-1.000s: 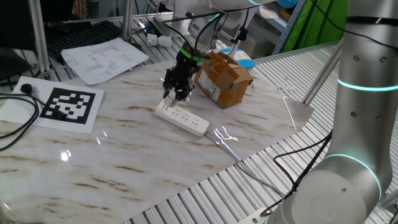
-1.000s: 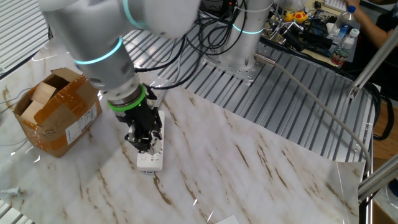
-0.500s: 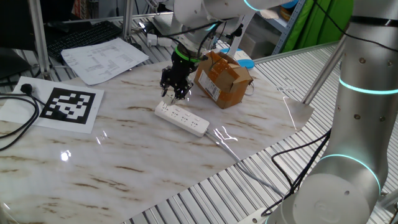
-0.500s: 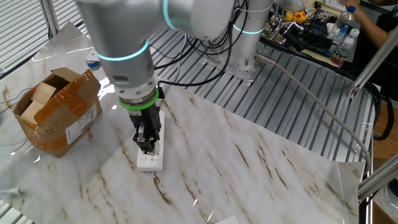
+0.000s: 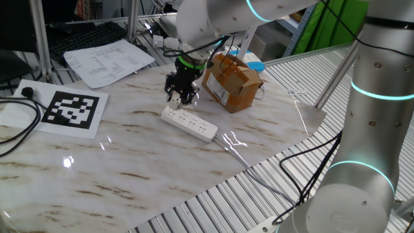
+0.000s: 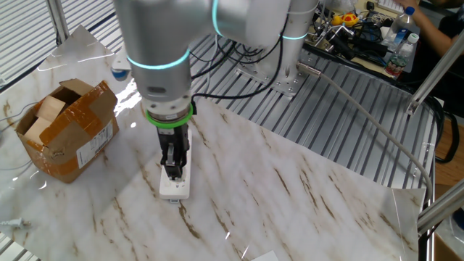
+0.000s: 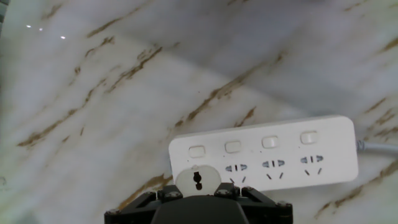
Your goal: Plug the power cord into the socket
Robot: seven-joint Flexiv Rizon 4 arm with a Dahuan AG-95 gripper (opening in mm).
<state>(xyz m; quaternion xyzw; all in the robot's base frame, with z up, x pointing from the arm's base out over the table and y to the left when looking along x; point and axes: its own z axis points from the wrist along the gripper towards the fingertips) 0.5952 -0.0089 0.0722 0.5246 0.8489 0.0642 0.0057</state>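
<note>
The socket is a long white power strip [image 5: 189, 124] lying on the marble tabletop, with a row of outlets and switches [image 7: 267, 155]. My gripper [image 5: 180, 97] hangs just above its left end, close to the first outlet. In the other fixed view the gripper [image 6: 174, 171] points straight down over the near end of the strip [image 6: 175, 188]. The power cord's small round white plug [image 7: 208, 180], with dark marks on its face, sits between my black jaws. The gripper [image 7: 198, 194] is shut on it, over the strip's leftmost outlet.
A brown cardboard box [image 5: 233, 81] stands right behind the gripper, left of it in the other fixed view [image 6: 65, 130]. A marker sheet [image 5: 71, 109], printed papers [image 5: 107, 61] and a black cable [image 5: 16, 139] lie at the left. The strip's pale cable [image 7: 376, 147] runs off right.
The arm has swung round above the wrist and the gripper has turned, shifting slightly left over the strip's end. The plug stays in the jaws.
</note>
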